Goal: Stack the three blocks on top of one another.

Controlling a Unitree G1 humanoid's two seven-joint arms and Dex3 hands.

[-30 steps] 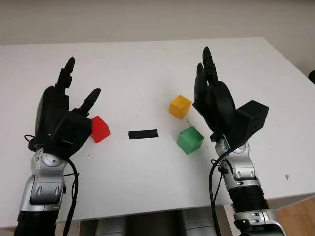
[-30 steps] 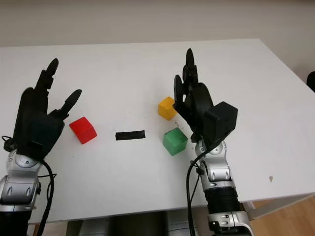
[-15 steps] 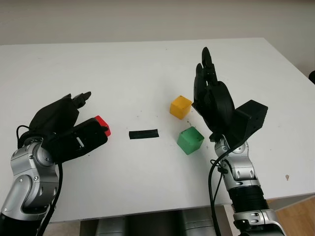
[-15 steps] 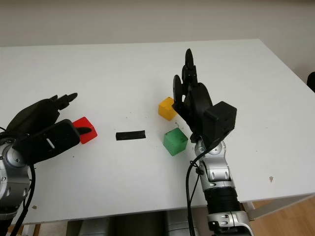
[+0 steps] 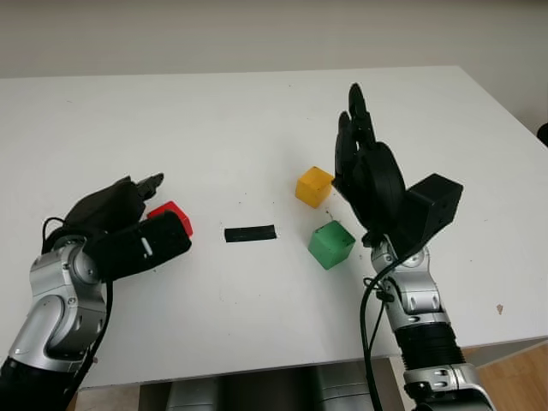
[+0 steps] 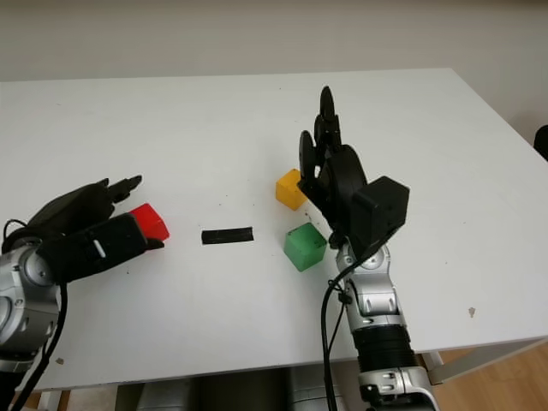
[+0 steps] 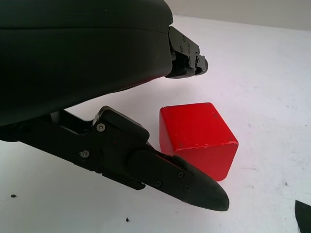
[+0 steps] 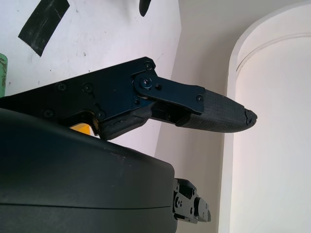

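Down has come the left hand [image 5: 128, 227]: a second ago it stood tall with its fingers pointing up, and now it is tipped over low beside the red block [image 5: 174, 216]. The blocks themselves have not moved.

From the left eye, the red block sits on the white table [image 5: 214, 120], at the left hand's fingertips. The left hand is around it on two sides but has not closed yet, so it holds nothing. A black strip of tape [image 5: 250, 233] lies in the middle of the table. The yellow block [image 5: 313, 186] and the green block [image 5: 330, 244] sit near each other, apart, just beside the right hand [image 5: 370, 175]. The right hand is up in the air, open, holding nothing.

From the right eye, the same things show: no block is on top of another yet.

From the left wrist, the red block [image 7: 197, 137] sits flat on the table between a lower finger [image 7: 160, 174] and the big black shell above it. The finger looks very close to the block's side.

From the right wrist, the hand's finger [image 8: 189, 104] points away from the table.

To do this step well, I think the left hand should squeeze the block on two flat sides, in the middle, then lift it straight up so it does not tip.
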